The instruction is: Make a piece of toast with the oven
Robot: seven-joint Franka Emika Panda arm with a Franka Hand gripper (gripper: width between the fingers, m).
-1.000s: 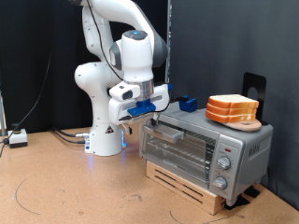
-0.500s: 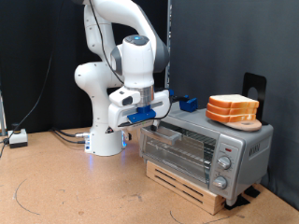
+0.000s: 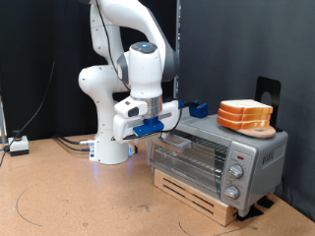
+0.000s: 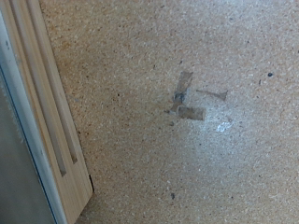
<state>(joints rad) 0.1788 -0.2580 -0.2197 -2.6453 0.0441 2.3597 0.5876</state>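
Hovering gripper (image 3: 157,131) beside boxy silver-grey oven (image 3: 219,154).

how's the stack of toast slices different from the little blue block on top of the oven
The toast slices are pale tan with orange-brown crust; the blue block is solid blue. The toast is a stack of flat slices, wider and taller than the small, low block. The toast sits toward the exterior view's right of the oven top; the block lies further left, nearer the gripper. Both rest on the oven's top, untouched by the gripper.
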